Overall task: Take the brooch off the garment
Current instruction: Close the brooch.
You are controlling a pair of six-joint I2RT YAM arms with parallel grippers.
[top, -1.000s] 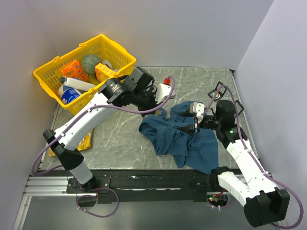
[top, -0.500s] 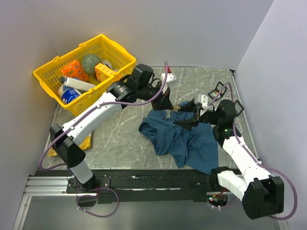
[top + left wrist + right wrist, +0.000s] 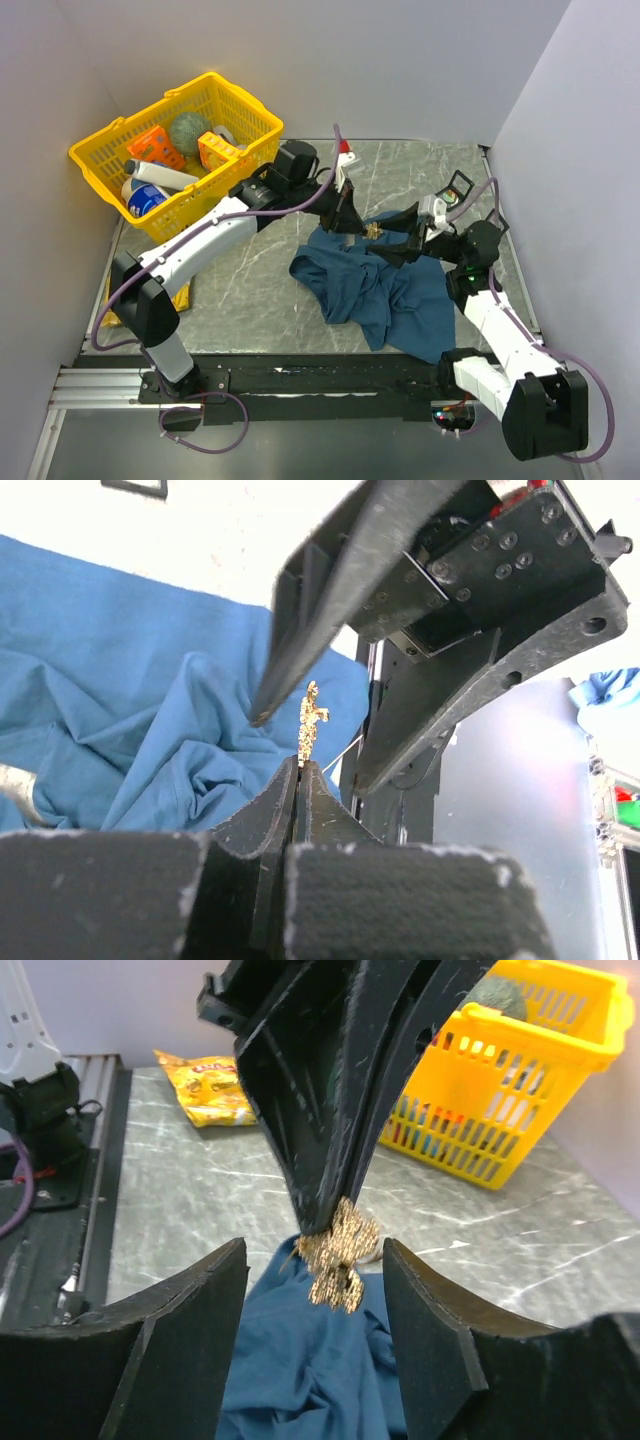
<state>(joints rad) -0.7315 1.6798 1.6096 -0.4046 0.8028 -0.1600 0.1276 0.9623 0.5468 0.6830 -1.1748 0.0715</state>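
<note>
- Right wrist: brooch point(image 3: 338, 1255), gilt, likely light, stiff, fragile; grip by edge.
- Left gripper point(image 3: 322, 1215): clamped on brooch top.
- Right gripper point(image 3: 312, 1260): spread wide, flanking it.
- Garment point(image 3: 300, 1380): soft, limp, beneath.

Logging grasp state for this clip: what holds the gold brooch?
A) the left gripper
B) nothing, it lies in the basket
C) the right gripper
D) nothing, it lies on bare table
A: the left gripper is pinched shut on the brooch over the garment, while the right gripper stands open around it.
</note>
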